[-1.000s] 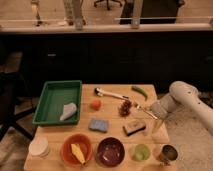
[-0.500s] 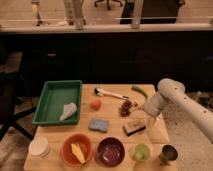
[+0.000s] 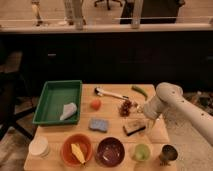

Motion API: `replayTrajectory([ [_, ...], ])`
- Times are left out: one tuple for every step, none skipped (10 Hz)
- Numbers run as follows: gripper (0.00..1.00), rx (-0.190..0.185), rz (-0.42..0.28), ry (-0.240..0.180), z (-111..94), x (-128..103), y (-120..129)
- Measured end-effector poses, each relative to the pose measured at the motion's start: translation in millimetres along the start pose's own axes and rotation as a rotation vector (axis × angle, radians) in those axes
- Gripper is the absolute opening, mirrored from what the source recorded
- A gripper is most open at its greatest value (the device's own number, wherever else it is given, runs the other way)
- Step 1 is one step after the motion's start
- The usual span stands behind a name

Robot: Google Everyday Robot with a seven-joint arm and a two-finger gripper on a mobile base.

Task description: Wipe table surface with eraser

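Observation:
The eraser (image 3: pixel 134 127), a small block with a tan top and a dark base, lies on the light wooden table surface (image 3: pixel 112 116), right of centre. My gripper (image 3: pixel 149 119) hangs from the white arm that reaches in from the right. It is low over the table, just to the right of the eraser and close against its right end. I cannot tell whether it touches the eraser.
A green tray (image 3: pixel 50 102) holding a white cloth (image 3: pixel 69 111) stands at the left. A blue-grey sponge (image 3: pixel 98 124), a red fruit (image 3: pixel 95 104), grapes (image 3: pixel 126 106), a green pepper (image 3: pixel 140 92) and a white-handled tool (image 3: pixel 110 92) lie mid-table. Bowls (image 3: pixel 110 151) and cups (image 3: pixel 141 151) line the front edge.
The arm has moved slightly, bringing the gripper a little lower near the eraser's right end. The eraser has not visibly moved.

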Motion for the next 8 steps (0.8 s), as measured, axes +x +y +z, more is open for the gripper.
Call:
replayTrajectory([
  [0.80, -0.002, 0.004, 0.003, 2, 1, 1],
  [0.80, -0.007, 0.006, 0.003, 4, 2, 2],
  [0.80, -0.018, 0.008, 0.001, 7, 3, 3],
  [0.80, -0.025, 0.008, -0.001, 8, 3, 3],
  [0.80, -0.034, 0.008, -0.004, 10, 3, 3],
  [0.80, -0.040, 0.009, -0.007, 12, 3, 3],
  [0.77, -0.044, 0.012, -0.009, 14, 4, 3],
  [0.70, -0.044, 0.016, -0.010, 15, 5, 4],
])
